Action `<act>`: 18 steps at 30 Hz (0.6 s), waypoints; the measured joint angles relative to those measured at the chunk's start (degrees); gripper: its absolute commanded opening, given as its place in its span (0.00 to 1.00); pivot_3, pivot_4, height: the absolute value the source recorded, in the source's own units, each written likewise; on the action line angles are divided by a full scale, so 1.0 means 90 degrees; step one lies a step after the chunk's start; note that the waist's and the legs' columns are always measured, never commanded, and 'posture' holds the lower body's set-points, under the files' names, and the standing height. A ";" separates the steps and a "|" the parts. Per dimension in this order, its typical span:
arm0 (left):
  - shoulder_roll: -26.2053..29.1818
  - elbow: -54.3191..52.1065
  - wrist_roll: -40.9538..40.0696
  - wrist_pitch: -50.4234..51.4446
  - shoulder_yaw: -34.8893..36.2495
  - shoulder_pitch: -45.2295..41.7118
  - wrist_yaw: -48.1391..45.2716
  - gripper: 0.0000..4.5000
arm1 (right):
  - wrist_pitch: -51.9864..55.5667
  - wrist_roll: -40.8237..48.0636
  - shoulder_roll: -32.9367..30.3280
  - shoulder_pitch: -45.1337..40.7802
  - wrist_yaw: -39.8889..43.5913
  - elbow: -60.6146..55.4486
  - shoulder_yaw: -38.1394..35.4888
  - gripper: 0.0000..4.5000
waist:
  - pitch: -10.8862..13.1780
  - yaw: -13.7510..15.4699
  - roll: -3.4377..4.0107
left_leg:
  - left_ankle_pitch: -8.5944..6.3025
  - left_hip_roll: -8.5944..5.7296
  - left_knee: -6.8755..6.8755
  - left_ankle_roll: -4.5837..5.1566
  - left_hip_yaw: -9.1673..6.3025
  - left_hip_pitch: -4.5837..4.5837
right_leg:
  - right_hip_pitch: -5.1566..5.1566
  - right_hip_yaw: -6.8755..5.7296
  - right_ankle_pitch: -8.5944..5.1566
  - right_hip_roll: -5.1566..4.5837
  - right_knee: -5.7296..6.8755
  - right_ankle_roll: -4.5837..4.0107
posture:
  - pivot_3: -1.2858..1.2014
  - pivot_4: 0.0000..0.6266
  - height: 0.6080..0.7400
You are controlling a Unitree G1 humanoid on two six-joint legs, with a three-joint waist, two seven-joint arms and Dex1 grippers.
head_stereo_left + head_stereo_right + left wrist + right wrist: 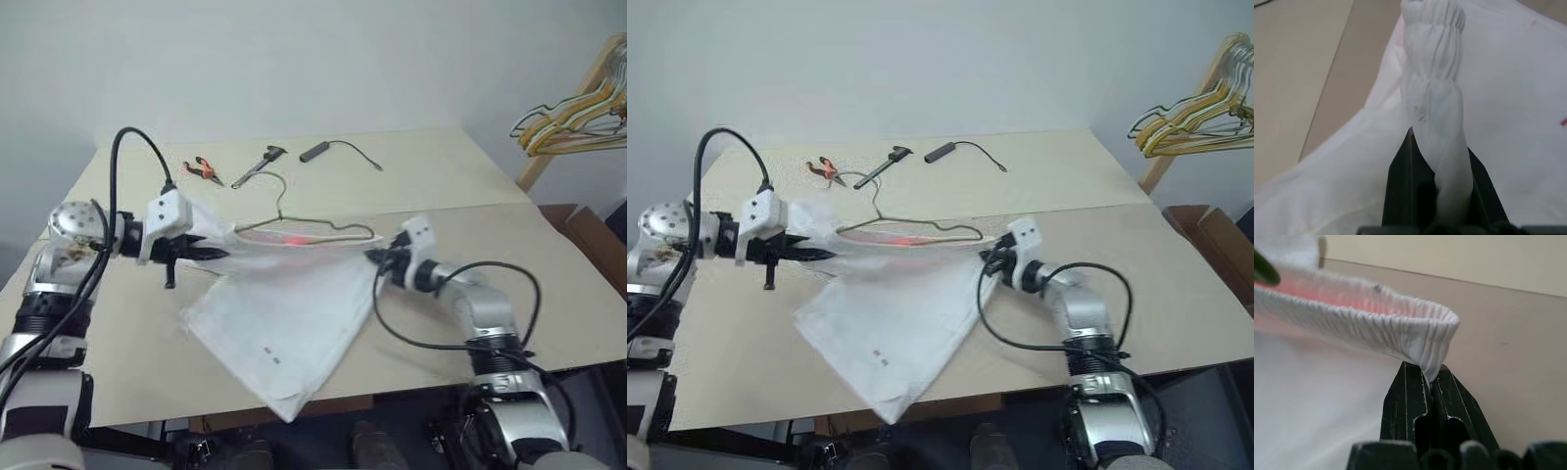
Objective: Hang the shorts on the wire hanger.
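Pale beige flat worktop (549, 284), w/ a seam running across it that splits a lighter far half from a slightly darker near half; plain light grey-white wall behind. White soft fabric shorts (284, 328) w/ gathered elastic waistband are stretched betw. both arms over the middle of the worktop: waistband pulled taut and lifted, rest of the cloth draping down toward the near edge, lower corner hanging just over it; tiny dark/red marks near the hem. Left tool (217, 254) is clamped on the left end of the waistband, bunched fabric pinched betw. its two black fingers (1400, 181) in the left wrist view. Right tool (377, 259) is clamped on the right end of the waistband, fingers (1405, 401) nipped tight on the gathered edge. Thin dark grey-olive bare wire hanger (294, 220) is partly inside the raised waistband's opening, hook pointing to the far side; its lower bar is close along the waistband, can't tell if touching. Pink-red glow shows through the cloth at the waistband's centre. Far side of worktop: orange-handled pliers (203, 171), a dark metal hand tool (257, 166), a small black bar-shaped device w/ thin cable (315, 151), all well apart from the shorts. Right of the worktop: wooden rack holding a bunch of yellow and pale wire hangers (578, 113), brown cardboard box (593, 240) below it.
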 measured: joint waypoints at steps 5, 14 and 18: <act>-0.0008 0.0190 0.0295 -0.0184 -0.0029 -0.0003 0.0459 0.00 | -0.0181 0.0106 -0.0526 -0.0085 0.0410 -0.0068 0.0010 0.01 | 0.0000 0.0006 0.0000 | -0.0001 -0.0001 0.0000 0.0002 0.0003 0.0000 | 0.0003 0.0001 0.0000 -0.0001 -0.0003 0.0000 | 0.50 0.07 1.00; 0.0049 0.0147 0.0896 -0.0473 -0.0509 0.0159 0.0627 0.00 | -0.0474 0.0107 -0.0859 -0.0220 0.0707 -0.0169 0.0174 0.01 | 0.0000 -0.0009 0.0000 | -0.0003 0.0000 0.0000 0.0005 0.0005 0.0001 | 0.0002 0.0002 0.0000 0.0000 -0.0001 0.0000 | 0.50 0.07 1.00; -0.0045 0.0261 0.1335 -0.0433 -0.0762 0.0091 0.0908 0.00 | -0.0545 0.0196 -0.1212 -0.0100 0.1258 -0.1154 0.0384 0.01 | 0.0000 0.0004 0.0000 | -0.0005 0.0000 -0.0001 0.0009 0.0002 -0.0002 | 0.0002 0.0000 -0.0001 0.0000 -0.0004 0.0001 | 0.50 0.07 1.00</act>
